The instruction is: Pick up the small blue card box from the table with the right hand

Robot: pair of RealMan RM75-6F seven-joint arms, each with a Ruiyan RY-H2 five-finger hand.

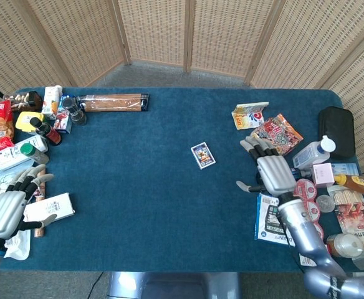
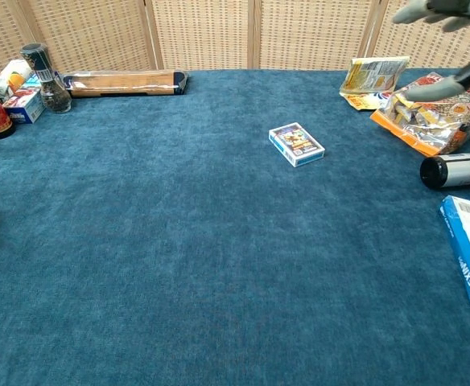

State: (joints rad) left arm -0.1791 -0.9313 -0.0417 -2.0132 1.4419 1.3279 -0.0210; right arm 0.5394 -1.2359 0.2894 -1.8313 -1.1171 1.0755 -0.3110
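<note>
One small blue card box (image 1: 202, 155) lies flat mid-counter (image 1: 138, 199), untouched; the right robot hand (image 1: 270, 171) hangs nearby, fingers spread and empty; the left robot hand (image 1: 7, 208) is open too

A folding screen (image 1: 188, 34) of woven wicker panels in pale wooden frames stands behind the desk (image 1: 138, 205), which wears dark blue cloth. Grey floor (image 1: 151, 71) shows between them.
</note>
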